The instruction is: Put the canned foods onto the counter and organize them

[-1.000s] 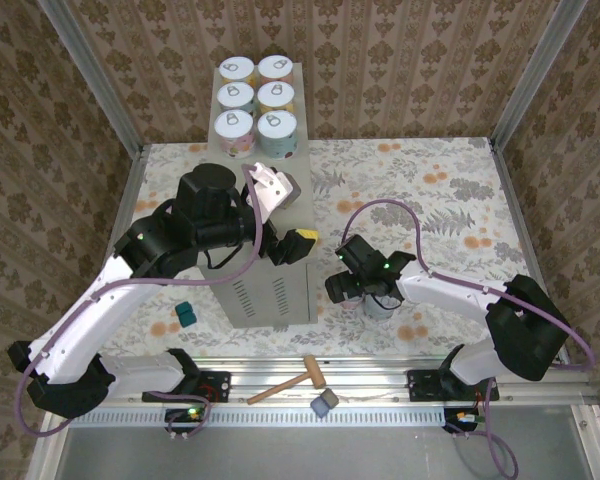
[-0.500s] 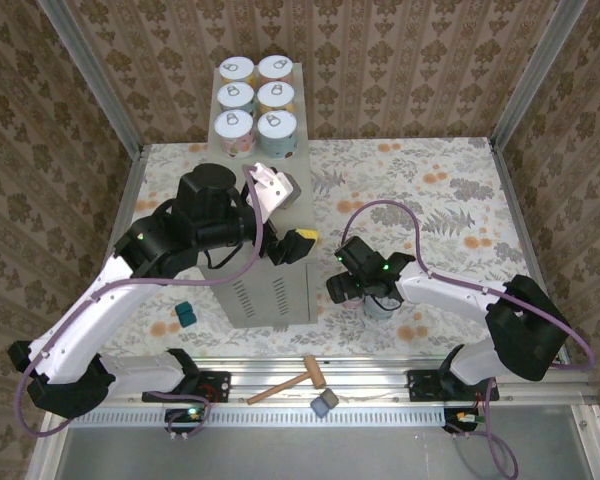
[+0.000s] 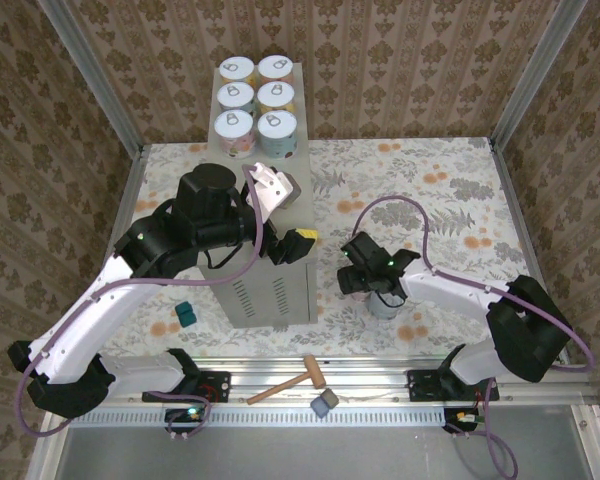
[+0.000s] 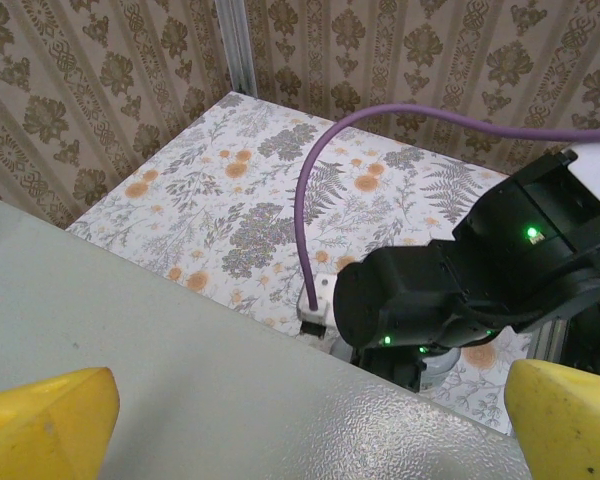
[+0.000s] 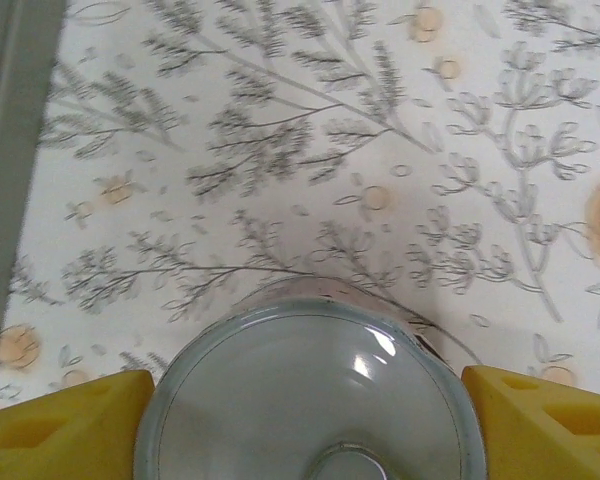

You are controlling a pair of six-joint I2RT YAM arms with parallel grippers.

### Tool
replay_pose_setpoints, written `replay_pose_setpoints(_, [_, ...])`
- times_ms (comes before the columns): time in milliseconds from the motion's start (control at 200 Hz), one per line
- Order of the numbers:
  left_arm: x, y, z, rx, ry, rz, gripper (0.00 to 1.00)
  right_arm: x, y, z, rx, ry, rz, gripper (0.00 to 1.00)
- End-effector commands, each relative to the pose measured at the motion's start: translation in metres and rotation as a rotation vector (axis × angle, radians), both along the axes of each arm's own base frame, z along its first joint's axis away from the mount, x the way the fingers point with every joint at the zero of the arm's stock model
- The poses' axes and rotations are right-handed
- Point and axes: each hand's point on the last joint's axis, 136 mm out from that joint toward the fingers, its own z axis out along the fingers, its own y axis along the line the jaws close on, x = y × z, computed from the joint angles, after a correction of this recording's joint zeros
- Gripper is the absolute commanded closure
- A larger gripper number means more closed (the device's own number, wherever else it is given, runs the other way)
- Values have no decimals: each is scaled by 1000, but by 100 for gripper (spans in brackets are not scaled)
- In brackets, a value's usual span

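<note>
Floral floor [image 3: 430,200] just right of the counter [image 3: 270,295] bears two cans, the right gripper [image 5: 308,425] over one with yellow pads [image 5: 60,420] at each side, a firm clamp impossible to tell, while six cans [image 3: 257,105] stand paired on the counter's far end and the left gripper [image 4: 305,430] hangs wide open above its top

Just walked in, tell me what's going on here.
Cans are being moved onto the counter. Six cans already sit in two neat rows at its far end. The right gripper is down at the floral floor, its jaws flanking another can right at its sides. Whether they grip it yet is unclear. The left gripper hovers over the counter's near end, jaws wide and empty.
</note>
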Motion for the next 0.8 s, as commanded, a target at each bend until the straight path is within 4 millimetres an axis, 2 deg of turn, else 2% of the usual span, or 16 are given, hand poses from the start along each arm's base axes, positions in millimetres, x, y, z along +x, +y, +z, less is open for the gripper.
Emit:
replay_pose_setpoints(0, [-3,3,12,-13,-40,-4,0,5,-30,-2,-36,-13,-115,22])
replay_pose_setpoints(155, [-3,3,13,-17,-43,-4,0,16,-57,-3,-32,-9,-236,22])
replay_pose_setpoints(230, [-3,4,14,-17,-45,-3,0,20,-63,-3,-31,-12,-263,19])
replay_pose_setpoints(495, [-4,6,12,-19,-45,1,0,23,-63,2,-28,-26,-245,1])
replay_pose_setpoints(605, [-4,5,12,-19,-46,0,0,19,-62,9,-7,-46,-241,0])
replay_pose_setpoints(795, [-4,3,12,-24,-47,-7,0,14,-64,1,-19,-23,-247,0])
